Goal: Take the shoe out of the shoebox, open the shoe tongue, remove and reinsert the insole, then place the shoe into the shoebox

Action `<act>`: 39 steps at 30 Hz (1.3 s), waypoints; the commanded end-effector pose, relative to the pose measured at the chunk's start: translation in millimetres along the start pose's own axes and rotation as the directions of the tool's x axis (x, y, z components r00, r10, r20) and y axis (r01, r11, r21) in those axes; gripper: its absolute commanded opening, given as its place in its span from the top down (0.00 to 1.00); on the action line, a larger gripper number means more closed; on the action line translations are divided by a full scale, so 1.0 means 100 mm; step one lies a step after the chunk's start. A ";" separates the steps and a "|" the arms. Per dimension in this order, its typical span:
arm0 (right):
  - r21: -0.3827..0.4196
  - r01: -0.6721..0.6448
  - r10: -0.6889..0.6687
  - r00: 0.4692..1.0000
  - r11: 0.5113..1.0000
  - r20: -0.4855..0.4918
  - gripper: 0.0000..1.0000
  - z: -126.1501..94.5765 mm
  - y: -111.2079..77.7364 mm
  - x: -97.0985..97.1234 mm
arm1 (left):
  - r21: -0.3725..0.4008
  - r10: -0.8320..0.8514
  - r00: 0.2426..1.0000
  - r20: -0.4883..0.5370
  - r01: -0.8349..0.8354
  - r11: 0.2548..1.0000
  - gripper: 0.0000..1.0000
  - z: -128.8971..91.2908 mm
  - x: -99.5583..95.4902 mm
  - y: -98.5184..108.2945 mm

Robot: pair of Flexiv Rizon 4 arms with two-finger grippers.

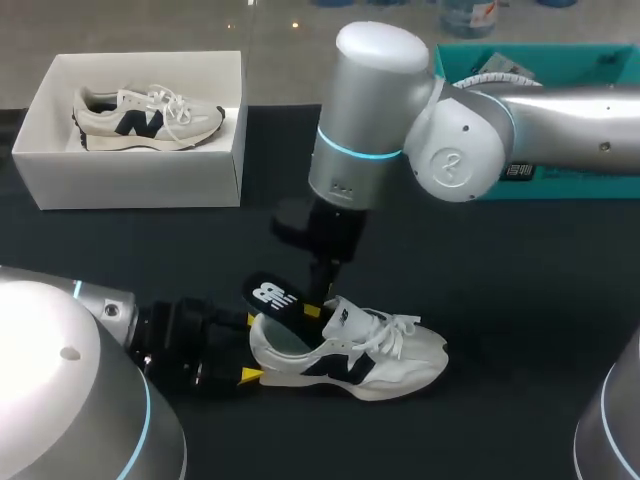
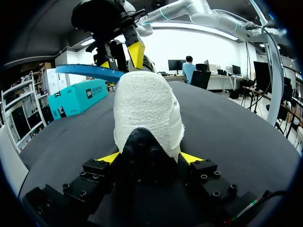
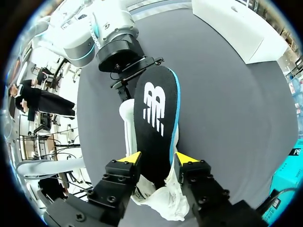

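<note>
At the far left of the table (image 1: 520,300) stands the white shoebox (image 1: 130,180), open on top, with a second shoe (image 1: 145,118) standing in it on its sole, toe to the right. The box is well apart from both grippers.

Nearer, my left arm (image 1: 60,380) comes in from the near left corner and lies low over the table. The left gripper (image 1: 250,348) is clenched on the heel of the shoe (image 1: 380,360). In the left wrist view the white heel (image 2: 147,109) sits between the two yellow tips (image 2: 111,157), touched from both sides, and fills most of what lies ahead of the left gripper (image 2: 151,158). The shoe stands upright on its sole on the near middle of the table, toe to the right, laces loose.

Out of the shoe's mouth rises the insole (image 1: 272,295), black with a white mark and a blue edge, tilted up and back over the heel. Its front end is hidden inside the shoe.

The right gripper (image 1: 318,305) hangs straight above the shoe's opening and is about to grip the insole. In the right wrist view the insole (image 3: 154,123) runs between the fingers of the right gripper (image 3: 157,160), not yet pinched.

My right arm (image 1: 470,140) reaches in from the right, past the middle, and its thick elbow covers part of the teal box (image 1: 600,65) at the far right.
</note>
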State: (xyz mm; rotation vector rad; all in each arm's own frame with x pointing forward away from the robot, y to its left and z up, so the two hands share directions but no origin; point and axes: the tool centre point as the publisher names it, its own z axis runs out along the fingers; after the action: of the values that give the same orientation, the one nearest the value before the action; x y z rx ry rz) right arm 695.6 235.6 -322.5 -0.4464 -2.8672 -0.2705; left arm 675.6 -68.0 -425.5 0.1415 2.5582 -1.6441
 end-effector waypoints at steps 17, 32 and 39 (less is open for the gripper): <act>-0.064 0.036 -0.038 0.999 0.997 -0.032 0.65 0.21 0.10 -0.08 | -0.002 0.000 1.000 -0.001 0.000 1.000 1.00 0.02 0.00 0.03; -0.182 0.091 -0.092 0.996 0.979 0.003 1.00 0.04 0.14 -0.03 | -0.002 0.000 1.000 -0.001 0.000 1.000 1.00 0.02 0.00 0.03; -0.209 0.113 -0.100 0.992 0.971 0.070 1.00 -0.30 0.24 -0.11 | -0.002 0.000 1.000 -0.001 0.000 1.000 1.00 0.02 0.00 0.03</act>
State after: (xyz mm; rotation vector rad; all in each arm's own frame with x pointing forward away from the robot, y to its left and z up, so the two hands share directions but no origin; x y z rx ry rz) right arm 719.1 256.0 -312.4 -0.3369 -2.9152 -0.6097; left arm 675.7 -67.7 -425.7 0.1410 2.5585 -1.6435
